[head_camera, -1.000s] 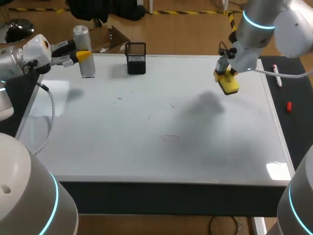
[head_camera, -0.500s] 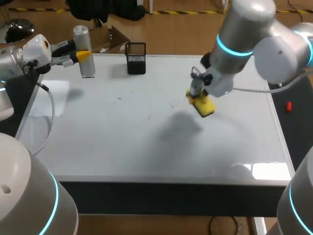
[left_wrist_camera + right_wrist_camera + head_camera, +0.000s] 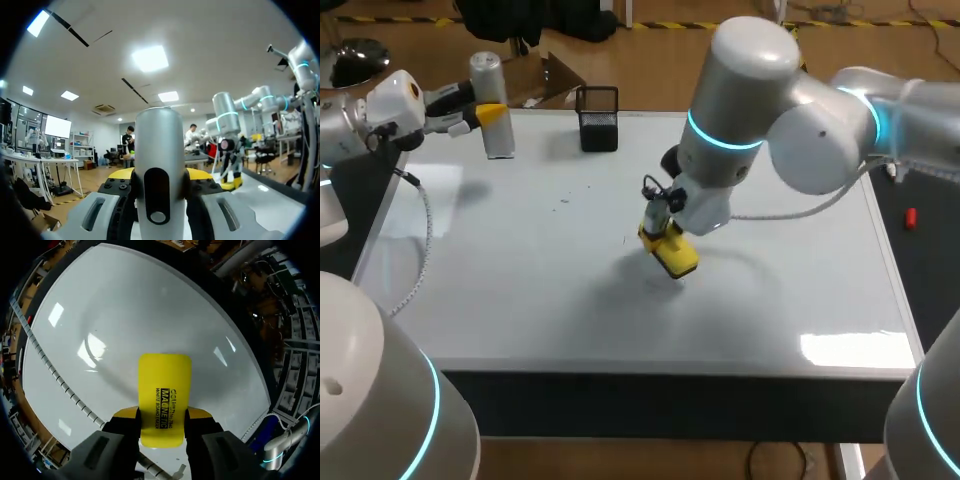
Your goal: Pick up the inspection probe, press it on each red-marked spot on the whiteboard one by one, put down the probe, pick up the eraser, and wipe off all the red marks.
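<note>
The whiteboard covers the table top. My right arm reaches in to the middle of it, with the right gripper shut on the yellow eraser, which is low over or on the board. In the right wrist view the eraser sticks out ahead of the right gripper, held from both sides, with bare board beneath. At the back left corner my left gripper is shut on the silver cylindrical probe, held upright. The probe fills the left gripper in its wrist view. Faint small marks show on the board.
A black mesh pen holder stands at the back edge, right of the probe. A small red cap lies on the dark strip beyond the board's right edge. The left arm's cable hangs along the left edge.
My right arm has swept the eraser from the back right of the board leftward and toward the front, to the middle. The left arm and probe have not moved.
</note>
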Tool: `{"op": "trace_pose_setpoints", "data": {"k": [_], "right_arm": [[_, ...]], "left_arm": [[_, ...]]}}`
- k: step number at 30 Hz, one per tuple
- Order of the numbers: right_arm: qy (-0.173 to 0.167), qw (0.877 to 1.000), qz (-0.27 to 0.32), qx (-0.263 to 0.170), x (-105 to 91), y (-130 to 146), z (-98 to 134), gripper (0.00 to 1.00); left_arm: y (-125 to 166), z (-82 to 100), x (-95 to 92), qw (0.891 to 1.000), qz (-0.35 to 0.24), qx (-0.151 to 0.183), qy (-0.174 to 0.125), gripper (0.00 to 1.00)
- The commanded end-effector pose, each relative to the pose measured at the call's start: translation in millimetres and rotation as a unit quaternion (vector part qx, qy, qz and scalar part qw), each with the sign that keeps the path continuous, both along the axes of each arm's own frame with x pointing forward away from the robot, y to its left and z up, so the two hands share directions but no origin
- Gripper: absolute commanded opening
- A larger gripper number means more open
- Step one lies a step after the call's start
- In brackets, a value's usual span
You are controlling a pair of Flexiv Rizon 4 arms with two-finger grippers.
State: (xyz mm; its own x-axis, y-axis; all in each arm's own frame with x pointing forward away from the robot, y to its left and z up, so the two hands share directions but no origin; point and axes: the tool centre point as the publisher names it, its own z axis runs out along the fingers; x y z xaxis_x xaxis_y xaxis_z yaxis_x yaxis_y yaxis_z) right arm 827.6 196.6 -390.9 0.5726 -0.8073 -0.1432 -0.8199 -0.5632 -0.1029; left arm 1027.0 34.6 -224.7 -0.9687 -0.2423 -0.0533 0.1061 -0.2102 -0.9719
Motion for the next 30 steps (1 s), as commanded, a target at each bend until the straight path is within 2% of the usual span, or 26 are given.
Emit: {"op": "trace_pose_setpoints", "data": {"k": [1,13,22,30], "right_arm": [[0.004,1.0,0.004,-0.004,1.0,21,-10,0.0],[0.023,1.0,0.004,-0.004,-15.7,37,-24,0.0],[0.032,0.999,-0.011,-0.002,-29.4,32,-26,0.0],[0.038,0.999,-0.022,-0.006,-33.3,22,-35,0.0]], "left_arm": [[0,1.6,-0.3,1.0,0.0,0.001,0.0,0.0],[0,1.6,-0.3,1.0,0.0,0.001,0.0,0.0],[0,1.6,-0.3,1.0,0.0,0.001,0.0,0.0],[0,1.6,-0.3,1.0,0.0,0.001,0.0,0.0]]}}
